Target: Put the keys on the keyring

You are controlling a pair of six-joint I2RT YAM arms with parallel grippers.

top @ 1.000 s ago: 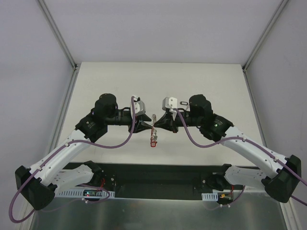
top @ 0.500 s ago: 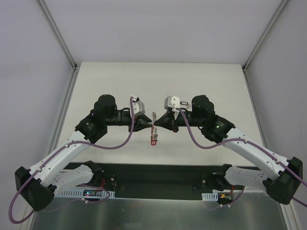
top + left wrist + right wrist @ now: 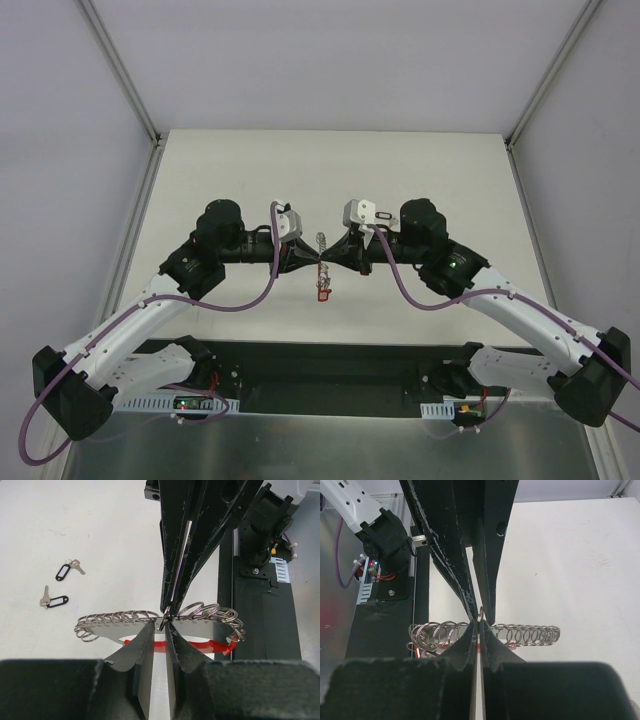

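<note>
My left end effector (image 3: 308,262) reaches in from the left of the keyring (image 3: 321,244) and meets it about halfway along its grey coiled side. In the left wrist view my fingers (image 3: 145,645) are drawn in to a thin slit, and one small loop of the keyring (image 3: 130,617) stands in that slit. I cannot tell whether the pads are pressing on the loop or only flank it.

The keyring is off the desk (image 3: 420,170), between my two sets of fingertips. Its coiled side runs crosswise to both, and its red arc (image 3: 200,645) curves below the coils, on the side toward my bases.

Two keys (image 3: 67,571) lie flat on the desk, well apart from the keyring and past the coiled end that points away from my bases. Each has a black-rimmed tag, and the second key (image 3: 54,601) is just beside the first.

My right end effector (image 3: 334,262) comes in from the right of the keyring, tip to tip with the left. It is pinched fully closed on the coiled side of the keyring (image 3: 525,634), with no gap between its fingers (image 3: 492,645).
</note>
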